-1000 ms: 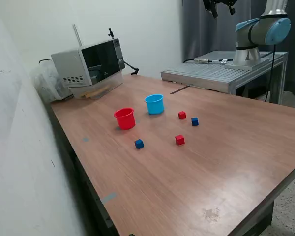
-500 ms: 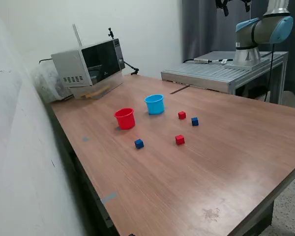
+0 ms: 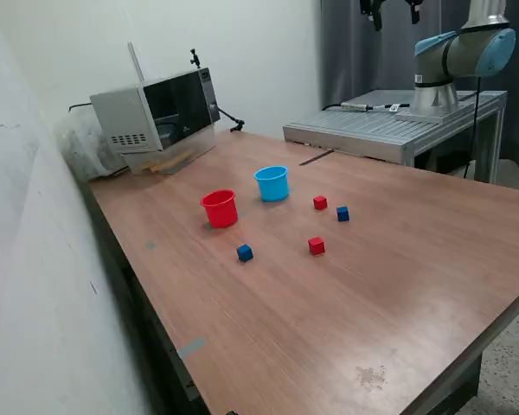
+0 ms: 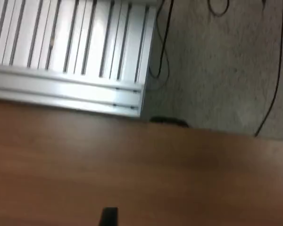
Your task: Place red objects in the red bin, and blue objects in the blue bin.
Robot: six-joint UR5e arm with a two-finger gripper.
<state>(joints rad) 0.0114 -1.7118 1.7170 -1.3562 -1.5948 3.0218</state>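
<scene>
Meanwhile, nearest the exterior cam, a blue cube (image 3: 244, 252) and a red cube (image 3: 317, 246) sat loose on the table (image 3: 355, 311); behind them the 2nd red cube (image 3: 320, 202) and 2nd blue cube (image 3: 342, 213), then the red bin (image 3: 220, 208) and blue bin (image 3: 272, 183). Nothing sorted yet. Farthest back, the gripper (image 3: 387, 10) hung high at frame top, shifted toward the exterior view's left vs 0.5 s ago, so prob. just starting its approach. It held nothing; opening unclear. Wrist cam showed floor cables (image 4: 269, 94) and the slatted platform (image 4: 70, 52), no cubes.
</scene>
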